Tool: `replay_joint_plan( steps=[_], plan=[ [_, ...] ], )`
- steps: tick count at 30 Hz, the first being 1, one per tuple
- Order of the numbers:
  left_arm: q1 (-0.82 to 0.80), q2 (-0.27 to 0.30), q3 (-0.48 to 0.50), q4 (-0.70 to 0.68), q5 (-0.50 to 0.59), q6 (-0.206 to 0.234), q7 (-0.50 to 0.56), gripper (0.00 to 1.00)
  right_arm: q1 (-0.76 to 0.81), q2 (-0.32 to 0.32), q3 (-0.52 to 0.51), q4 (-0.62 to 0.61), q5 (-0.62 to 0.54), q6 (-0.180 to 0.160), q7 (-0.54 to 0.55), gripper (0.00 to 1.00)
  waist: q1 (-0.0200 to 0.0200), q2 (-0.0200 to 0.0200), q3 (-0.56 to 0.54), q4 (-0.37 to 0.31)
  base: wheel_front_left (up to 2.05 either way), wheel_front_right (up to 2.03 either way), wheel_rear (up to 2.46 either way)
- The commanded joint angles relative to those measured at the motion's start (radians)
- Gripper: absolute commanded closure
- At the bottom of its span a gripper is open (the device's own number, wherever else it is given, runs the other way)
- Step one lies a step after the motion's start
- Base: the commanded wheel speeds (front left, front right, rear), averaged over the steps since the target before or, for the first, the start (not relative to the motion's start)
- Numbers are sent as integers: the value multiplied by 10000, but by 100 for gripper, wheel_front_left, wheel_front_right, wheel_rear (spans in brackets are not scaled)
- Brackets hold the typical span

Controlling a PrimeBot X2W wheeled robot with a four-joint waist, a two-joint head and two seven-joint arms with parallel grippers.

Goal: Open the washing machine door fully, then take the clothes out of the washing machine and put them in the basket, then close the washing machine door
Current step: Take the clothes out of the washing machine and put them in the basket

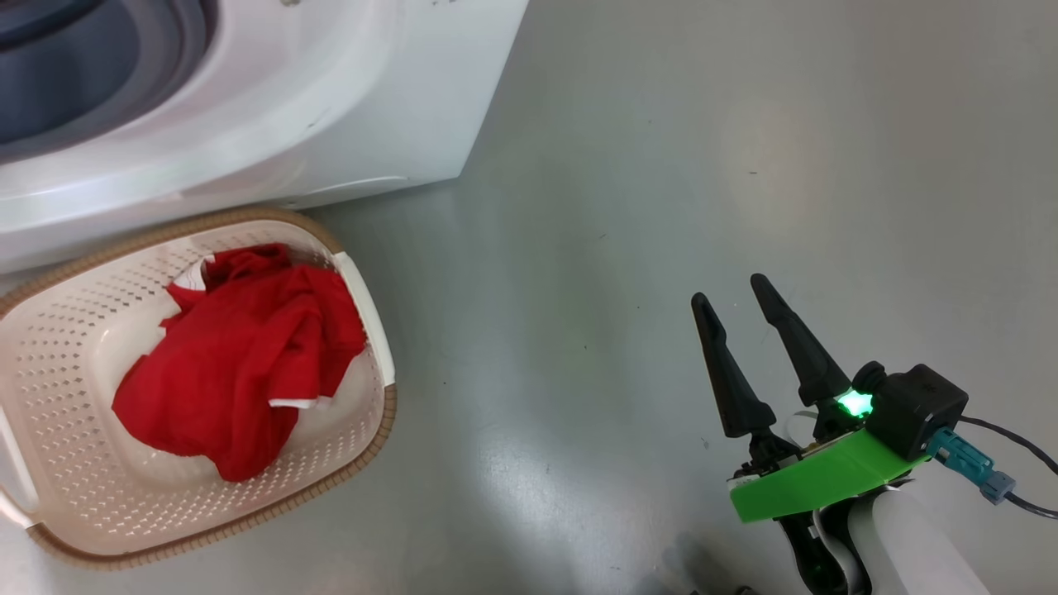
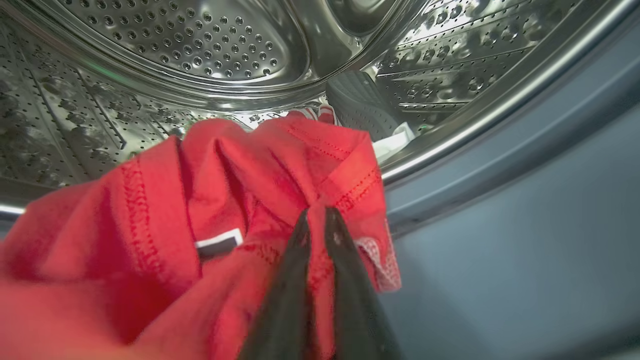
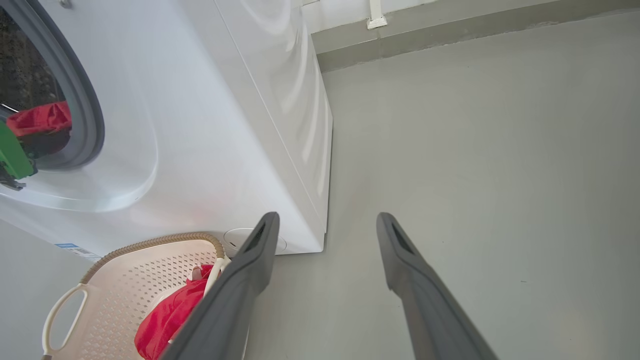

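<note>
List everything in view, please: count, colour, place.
washing machine: one, white, behind the basket
drum: one, steel, inside the washing machine
basket: one, cream with brown rim, on the floor
first garment: one, red with white trim, in the basket
second garment: one, red, at the drum mouth
floor: one, grey, under everything
left gripper: one, dark, shut on the second garment
right gripper: one, dark, open, over the floor
</note>
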Motion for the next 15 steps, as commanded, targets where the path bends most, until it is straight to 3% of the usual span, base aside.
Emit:
replay_joint_plan(
  steps=[1,9,15],
  plan=[
    [-98,583,129,-215,-42,-73,-49,100,41,-27,208,-212,78,73,-63,0,0,-1,-34,22,0,0,0],
    [-29,437,234,-540,-302,-94,-49,100,15,-27,132,-150,78,73,-63,0,0,-1,-188,149,0,0,0],
    [637,-8,1082,-1679,-924,-33,-49,100,49,-27,-55,-39,61,73,-63,0,0,-1,-571,377,0,0,0]
  ],
)
